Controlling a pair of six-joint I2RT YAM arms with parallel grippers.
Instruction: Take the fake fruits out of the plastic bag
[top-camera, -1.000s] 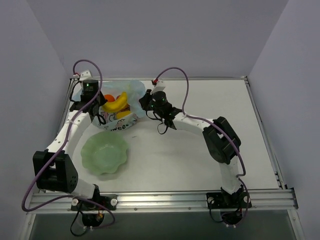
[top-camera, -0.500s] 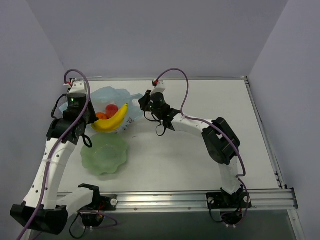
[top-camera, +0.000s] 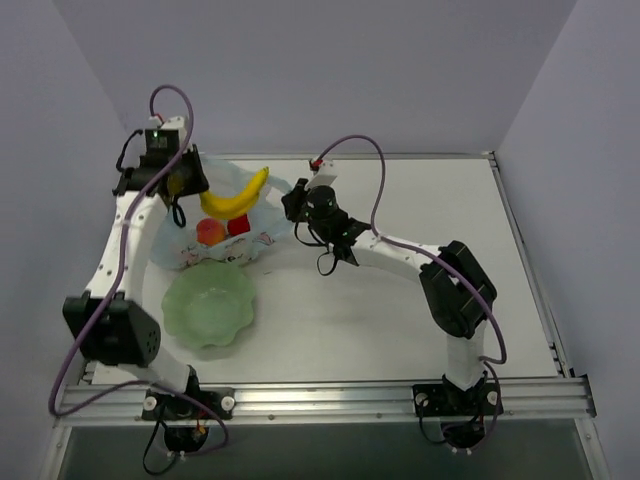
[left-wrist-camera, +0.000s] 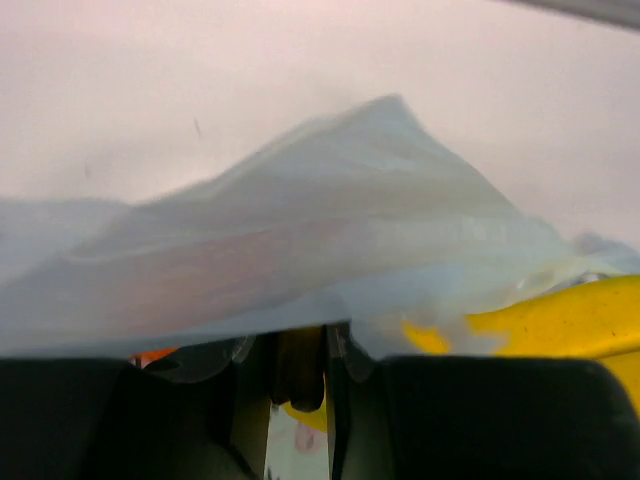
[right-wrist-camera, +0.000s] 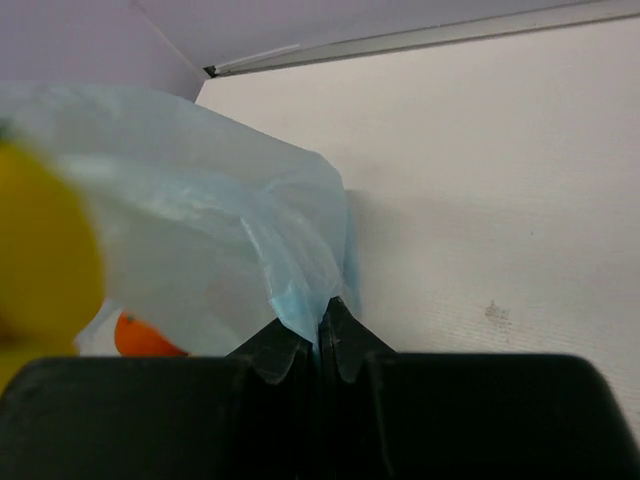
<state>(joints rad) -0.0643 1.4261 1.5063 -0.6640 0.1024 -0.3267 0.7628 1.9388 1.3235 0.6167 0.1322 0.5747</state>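
Progress looks early: one fruit of four is on its way out and none has been set down outside the plastic bag (top-camera: 190, 250). Left gripper (top-camera: 198, 192) carries the fake banana (top-camera: 235, 195) by one end, raised over the bag's far part. In the left wrist view its fingers are drawn close, with a narrow yellow-brown sliver between them, which I take for the stem. Bag film drapes across that view with the yellow body poking out to one side, so I cannot tell whether the banana is wholly free of the plastic. Right gripper (top-camera: 292, 203) is at the bag's right-hand edge, fingers pressed together on a fold of the blue film. Judged purpose: pinning the bag so that it does not ride up with the lift. Inside the bag, near its middle, sit the pink-yellow peach (top-camera: 210, 232) and, touching or just beside it, the small red fruit (top-camera: 238, 226). The orange (right-wrist-camera: 140, 338) shows bare below the film's edge in the right wrist view, also within the bag. Pale green bowl (top-camera: 210, 310) touches the bag's near edge and is a likely drop spot, though the task names none. Left to do, as I read it: carry the banana clear and release it, then fetch the peach, red fruit and orange in turn.
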